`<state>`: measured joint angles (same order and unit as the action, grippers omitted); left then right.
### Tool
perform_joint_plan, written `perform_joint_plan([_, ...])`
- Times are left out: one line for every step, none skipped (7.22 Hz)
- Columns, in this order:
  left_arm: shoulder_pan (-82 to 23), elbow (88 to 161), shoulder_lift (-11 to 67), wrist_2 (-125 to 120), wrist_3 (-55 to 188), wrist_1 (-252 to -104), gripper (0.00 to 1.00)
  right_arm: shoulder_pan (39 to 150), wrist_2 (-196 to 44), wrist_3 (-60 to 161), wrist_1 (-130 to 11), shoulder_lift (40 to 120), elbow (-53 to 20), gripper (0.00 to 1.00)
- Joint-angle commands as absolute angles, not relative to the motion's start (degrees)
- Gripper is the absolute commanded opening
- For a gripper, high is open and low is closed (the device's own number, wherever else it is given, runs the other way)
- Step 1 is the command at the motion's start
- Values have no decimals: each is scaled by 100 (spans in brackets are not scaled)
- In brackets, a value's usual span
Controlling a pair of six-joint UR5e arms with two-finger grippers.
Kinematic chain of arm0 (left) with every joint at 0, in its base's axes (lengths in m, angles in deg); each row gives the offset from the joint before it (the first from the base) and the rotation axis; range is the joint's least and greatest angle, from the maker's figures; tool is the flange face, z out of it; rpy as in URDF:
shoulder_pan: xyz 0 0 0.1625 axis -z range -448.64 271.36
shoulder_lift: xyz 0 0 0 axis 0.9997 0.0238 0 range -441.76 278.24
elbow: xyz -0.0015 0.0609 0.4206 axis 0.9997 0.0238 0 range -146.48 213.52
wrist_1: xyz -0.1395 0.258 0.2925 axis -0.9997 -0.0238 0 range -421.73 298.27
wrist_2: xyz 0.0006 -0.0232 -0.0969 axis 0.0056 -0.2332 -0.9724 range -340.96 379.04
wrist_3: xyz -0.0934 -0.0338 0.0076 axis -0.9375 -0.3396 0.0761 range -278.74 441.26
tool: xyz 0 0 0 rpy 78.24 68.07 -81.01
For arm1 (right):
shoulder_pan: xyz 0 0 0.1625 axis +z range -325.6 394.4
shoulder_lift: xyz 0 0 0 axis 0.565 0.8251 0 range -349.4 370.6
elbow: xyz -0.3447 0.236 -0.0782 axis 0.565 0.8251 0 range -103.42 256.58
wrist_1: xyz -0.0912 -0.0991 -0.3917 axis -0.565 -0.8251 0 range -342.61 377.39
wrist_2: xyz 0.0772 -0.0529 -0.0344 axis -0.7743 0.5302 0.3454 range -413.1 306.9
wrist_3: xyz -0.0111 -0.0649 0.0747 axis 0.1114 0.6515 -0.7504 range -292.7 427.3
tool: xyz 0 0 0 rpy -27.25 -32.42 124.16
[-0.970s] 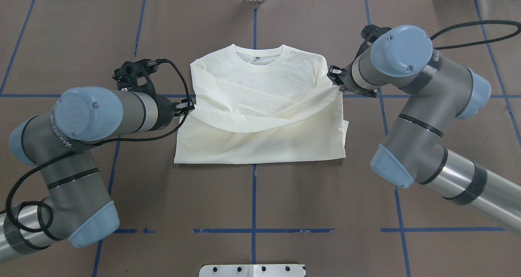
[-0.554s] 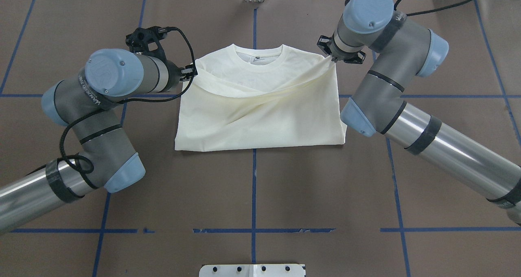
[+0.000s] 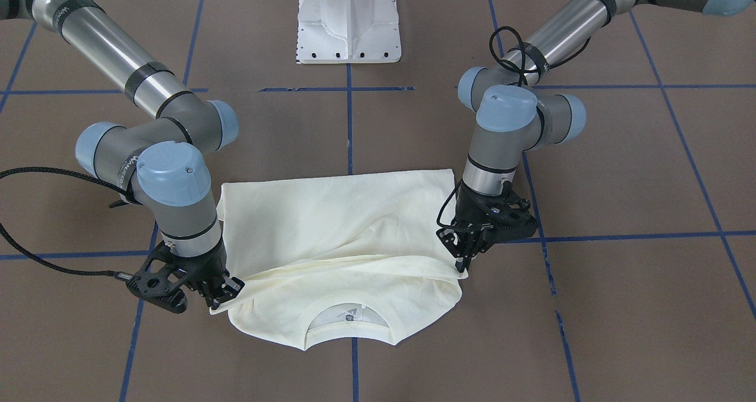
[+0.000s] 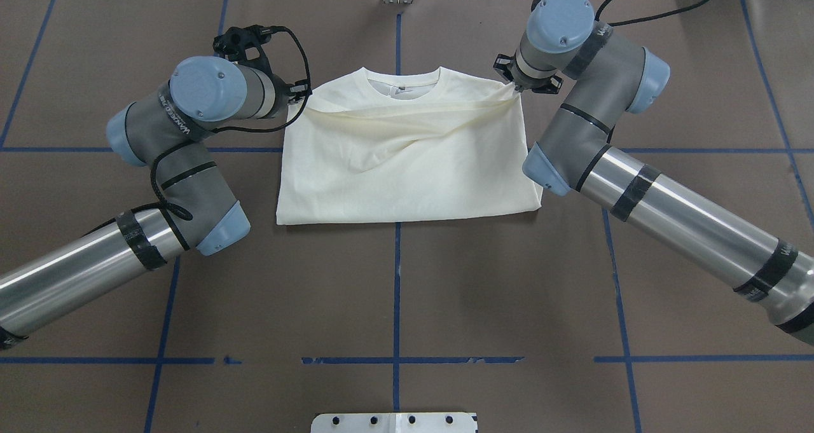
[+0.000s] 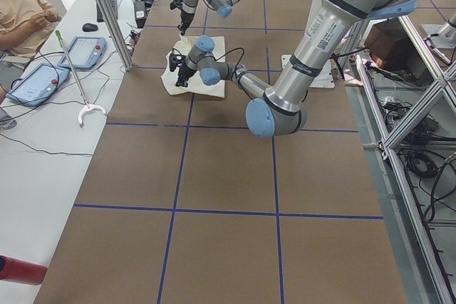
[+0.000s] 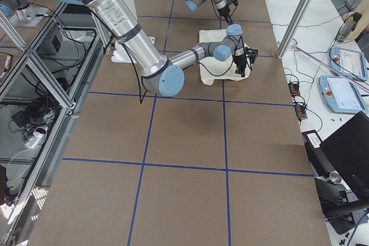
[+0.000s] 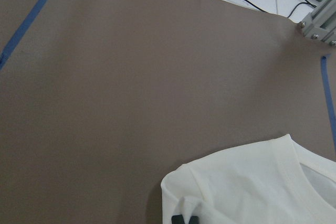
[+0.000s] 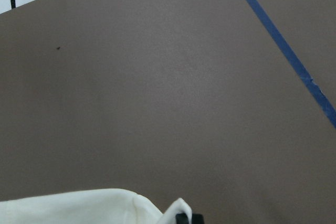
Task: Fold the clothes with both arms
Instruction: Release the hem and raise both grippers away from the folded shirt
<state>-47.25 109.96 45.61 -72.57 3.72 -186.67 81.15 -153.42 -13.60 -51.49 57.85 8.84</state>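
Brown-covered bench marked off in blue tape, with operators' gear along its edges.

The bench (image 4: 394, 293) has a brown cover divided into large squares by blue tape lines (image 4: 397, 306). A white pedestal base (image 3: 349, 21) sits at the middle of the robot's edge. Along the opposite edge runs a white side table (image 5: 43, 169) carrying two flat pendants (image 5: 38, 83), a black mouse (image 5: 89, 27), loose black cables and a thin rod (image 5: 71, 69) with a green tip and a white hooked end. A person (image 5: 21, 16) in a pale top sits there, only partly in view. An aluminium post (image 5: 108, 16) rises at the bench edge. Behind the robot, an aluminium frame (image 6: 34, 64) stands over coiled floor cables (image 6: 40, 110). A red cylinder (image 5: 21, 270) lies at the side table's near end.
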Motion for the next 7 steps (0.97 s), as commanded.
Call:
perform_joint_plan([-4566,10797,4595,-7272,480,-18994,26,8098,-15338,-1365,-5055,5702,996,41])
perform_joint_plan([-4505,10675,4595,-7281,489,-19144,35,8107,-15347,-1365,-5047,5718,952,42])
perform_joint_plan([-4408,10673,4603,-7315,489,-19180,48,8107,-15364,-1400,-5038,5727,838,49])
perform_joint_plan([-4225,10743,4690,-7646,489,-19285,52,8142,-15425,-1443,-5073,5988,211,50])
perform_joint_plan([-4101,11005,4656,-8276,480,-19312,54,7933,-15478,-1487,-5108,6678,-805,58])
perform_joint_plan([-4091,11312,4604,-8439,436,-19312,54,7661,-15470,-1923,-5099,7399,-1685,63])
perform_joint_plan([-4108,11428,4516,-8441,436,-19312,52,7311,-15365,-2475,-5082,7937,-2207,66])
